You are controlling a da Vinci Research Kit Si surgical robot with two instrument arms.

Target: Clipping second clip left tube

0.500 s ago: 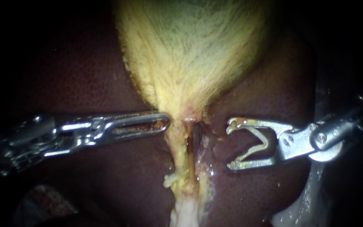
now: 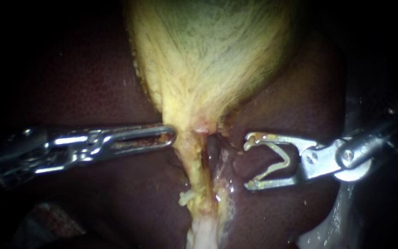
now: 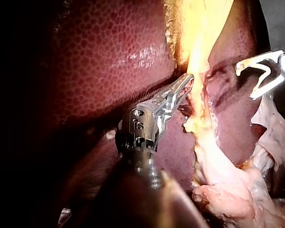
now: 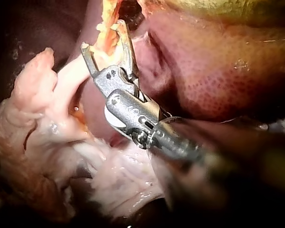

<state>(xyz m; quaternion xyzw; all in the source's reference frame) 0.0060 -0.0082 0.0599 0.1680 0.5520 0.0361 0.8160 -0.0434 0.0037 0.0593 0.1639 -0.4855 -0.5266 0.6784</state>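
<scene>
My left instrument [image 2: 171, 134] has its long jaws closed on the left edge of the yellow tissue where the gallbladder [image 2: 208, 55] narrows to a stalk, just left of the frame's centre. In the left wrist view [image 3: 189, 81] the tips sink into that same yellow edge. My right instrument [image 2: 248, 162] has its jaws standing wide apart with a pale clip [image 2: 285, 159] seated between them. The clip's bent legs rest against both jaws, so the jaws hold the clip and nothing else. Their mouth faces left, toward the stalk.

The left tube [image 2: 193, 166] is the pale yellow strand running from the gallbladder's tip down through the centre to the lower edge. A darker strand [image 2: 213, 147] lies close on its right. The clip's tips are near these strands but apart from them, with a narrow band of bare liver [image 2: 93, 92] between. In the right wrist view [image 4: 104, 37] yellow tissue lies just ahead of the open mouth.

There is free liver above and below the right jaws. The left shaft runs off the left edge at mid-height, lying across the liver. The right shaft leaves by the right edge, rising slightly. A small yellowish lump [image 2: 186, 198] clings to the tube's left side lower down, and white tissue [image 2: 201, 235] sits at the bottom centre.

At the lower right a pale, glossy grey strip [image 2: 342, 216] shows beyond the liver's edge. I cannot tell whether it is the surface or more tissue. Everything past that is dark.
</scene>
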